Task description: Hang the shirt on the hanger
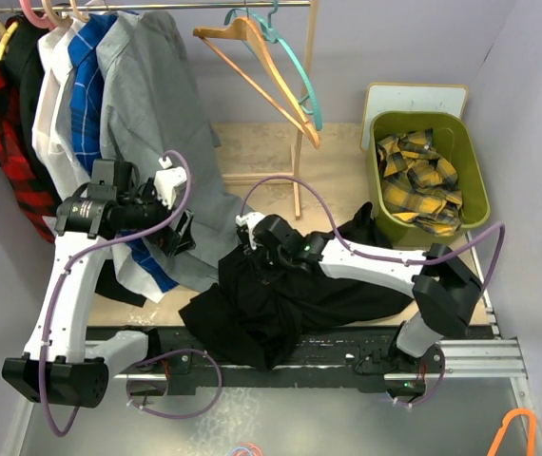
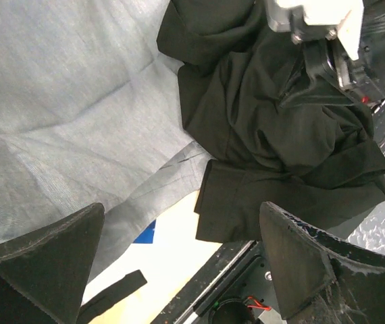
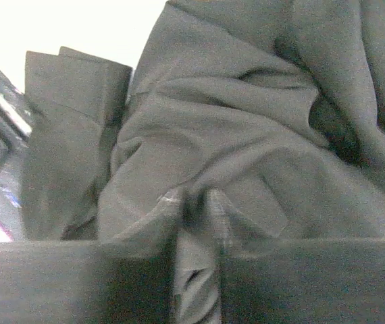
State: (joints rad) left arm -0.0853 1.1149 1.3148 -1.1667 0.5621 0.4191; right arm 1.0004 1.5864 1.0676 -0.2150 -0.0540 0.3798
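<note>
Matt black cloth shirt (image 1: pixel 290 304), smooth teal plastic hanger (image 1: pixel 301 81), pale wooden hanger (image 1: pixel 217 28), glossy green plastic bin (image 1: pixel 475 161)

My left arm (image 1: pixel 62 285) and right arm (image 1: pixel 376 258) in white shells with black joints, purple cables (image 1: pixel 183 180) looping off both, black bases (image 1: pixel 52 380) at six o'clock, my left gripper (image 2: pixel 182 210) with dull black wedge fingers (image 2: pixel 50 256)

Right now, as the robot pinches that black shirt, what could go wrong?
1. The right pincer holds only a thin fold of the crumpled black shirt; it might slip out or rise as one bunch.
2. The open left pincer hovers where the hanging grey shirt meets the black one, so it might catch the wrong garment.
3. Part of the shirt drapes over the black rail at the table's edge, where it could snag.
</note>
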